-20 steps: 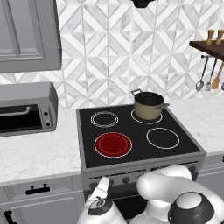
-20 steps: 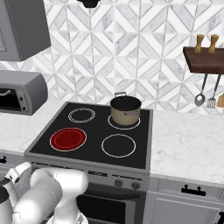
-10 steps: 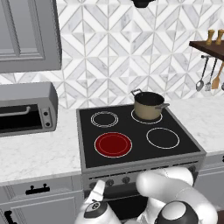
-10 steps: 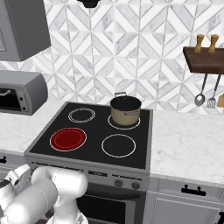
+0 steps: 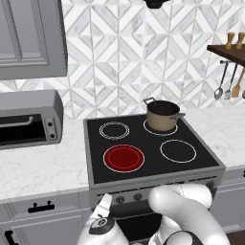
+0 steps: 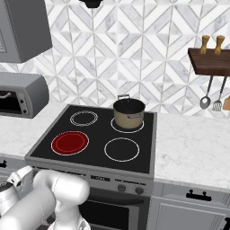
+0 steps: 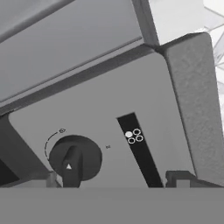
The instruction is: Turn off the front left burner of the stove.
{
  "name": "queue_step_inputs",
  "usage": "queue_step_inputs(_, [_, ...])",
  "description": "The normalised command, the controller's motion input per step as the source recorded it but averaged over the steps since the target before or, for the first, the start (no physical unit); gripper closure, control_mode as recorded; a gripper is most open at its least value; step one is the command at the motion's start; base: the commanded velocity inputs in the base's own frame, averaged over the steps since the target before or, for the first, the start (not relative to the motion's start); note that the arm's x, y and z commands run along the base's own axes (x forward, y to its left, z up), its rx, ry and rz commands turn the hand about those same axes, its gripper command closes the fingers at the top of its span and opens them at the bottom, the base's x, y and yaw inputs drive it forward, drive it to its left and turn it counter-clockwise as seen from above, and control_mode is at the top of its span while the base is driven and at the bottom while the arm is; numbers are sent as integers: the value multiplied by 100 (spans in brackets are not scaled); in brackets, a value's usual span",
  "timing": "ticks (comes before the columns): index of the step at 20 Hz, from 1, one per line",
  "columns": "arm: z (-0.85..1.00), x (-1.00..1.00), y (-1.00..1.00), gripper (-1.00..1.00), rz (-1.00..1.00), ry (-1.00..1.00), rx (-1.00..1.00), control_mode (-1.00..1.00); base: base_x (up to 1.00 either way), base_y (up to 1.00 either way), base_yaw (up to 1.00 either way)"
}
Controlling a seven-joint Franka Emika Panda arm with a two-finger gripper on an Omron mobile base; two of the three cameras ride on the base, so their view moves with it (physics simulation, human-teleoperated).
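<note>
While the front left burner [image 5: 124,158] glows red beside the pot [image 5: 162,115], the gripper [image 7: 114,178] stands spread around a knob [image 7: 75,158].

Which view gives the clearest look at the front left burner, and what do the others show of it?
The left base view shows the front left burner best: its disc glows red, nearly head-on. The right base view also shows it red, but at the stove's far left and more foreshortened. The hand view instead looks at a dark knob on the control panel.

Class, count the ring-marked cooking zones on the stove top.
4: front left burner glowing red, back left zone, front right zone, back right zone mostly under the pot.
</note>
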Motion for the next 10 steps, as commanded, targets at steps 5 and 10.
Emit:
queue_step_inputs(5, [-13,22,2,-100,0,-3,0,-100,0,0,0])
queue_step_inputs(10, [-26,7,15,-100,0,0,0,-100,0,0,0])
